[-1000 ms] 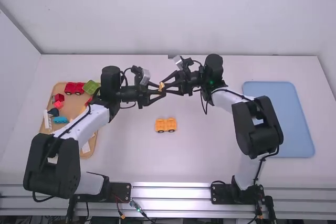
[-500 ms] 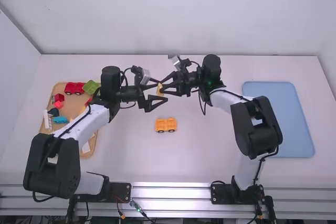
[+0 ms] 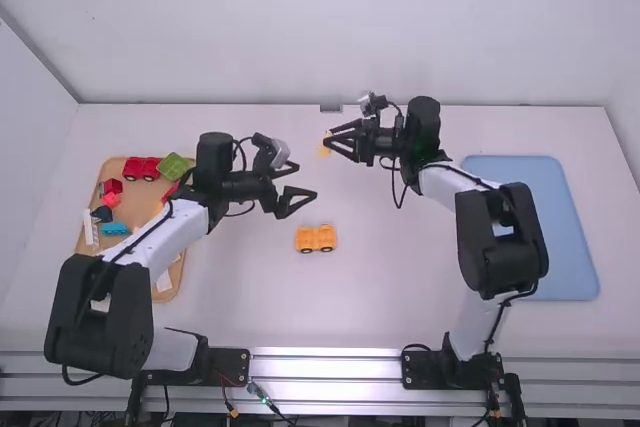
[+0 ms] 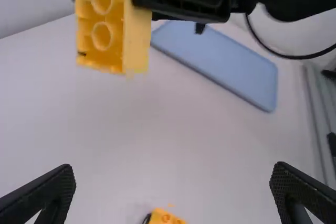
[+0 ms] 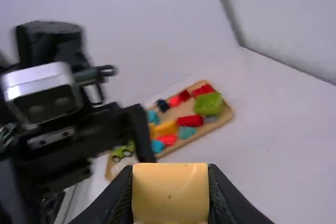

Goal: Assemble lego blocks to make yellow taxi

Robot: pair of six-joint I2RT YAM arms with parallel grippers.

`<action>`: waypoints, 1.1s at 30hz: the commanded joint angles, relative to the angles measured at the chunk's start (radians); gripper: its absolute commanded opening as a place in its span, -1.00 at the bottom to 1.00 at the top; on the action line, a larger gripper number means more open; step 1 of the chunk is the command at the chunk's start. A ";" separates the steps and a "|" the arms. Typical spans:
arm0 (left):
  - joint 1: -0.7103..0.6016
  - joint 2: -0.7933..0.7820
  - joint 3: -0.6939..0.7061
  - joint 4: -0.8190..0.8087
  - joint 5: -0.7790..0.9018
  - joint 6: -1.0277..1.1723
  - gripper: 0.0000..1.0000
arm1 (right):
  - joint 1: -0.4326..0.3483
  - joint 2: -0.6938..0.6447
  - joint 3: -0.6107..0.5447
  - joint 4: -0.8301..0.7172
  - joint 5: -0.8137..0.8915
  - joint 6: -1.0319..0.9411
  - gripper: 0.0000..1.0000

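My left gripper (image 3: 312,194) stands open with nothing between its fingers, above the table left of the middle; in the left wrist view the fingers of the left gripper (image 4: 173,190) are wide apart. Farther back and to the right, my right gripper (image 3: 332,143) is shut on a yellow block (image 3: 324,149). The hollow underside of the yellow block (image 4: 102,24) faces the left wrist camera. In the right wrist view the right gripper (image 5: 170,190) holds the yellow block (image 5: 170,195) between both fingers. A yellow-orange wheeled block (image 3: 316,238) rests on the table.
A wooden tray (image 3: 168,292) at the left holds red, green, blue and other blocks, partly hidden behind the left arm. A blue tray (image 3: 540,227) lies at the right, beside the right arm.
My left gripper has opened and let go of the yellow block. The right gripper has moved right and slightly back with the block, so the two grippers are now apart.
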 commanded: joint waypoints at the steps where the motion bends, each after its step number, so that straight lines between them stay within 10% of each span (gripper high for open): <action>1: 0.003 0.003 -0.011 -0.003 -0.101 -0.004 0.98 | -0.005 0.004 0.067 -0.128 0.164 -0.142 -0.82; 11: 0.004 0.003 -0.011 0.026 -0.397 -0.004 0.98 | 0.085 -0.009 0.460 -1.261 0.849 -0.504 -1.00; 17: 0.004 0.003 -0.010 0.125 -0.538 -0.027 0.98 | 0.167 -0.009 0.515 -1.505 1.176 -0.356 -1.00; 33: 0.004 0.003 -0.010 0.187 -0.694 -0.102 0.98 | 0.209 -0.009 0.422 -1.732 1.363 -0.010 -1.00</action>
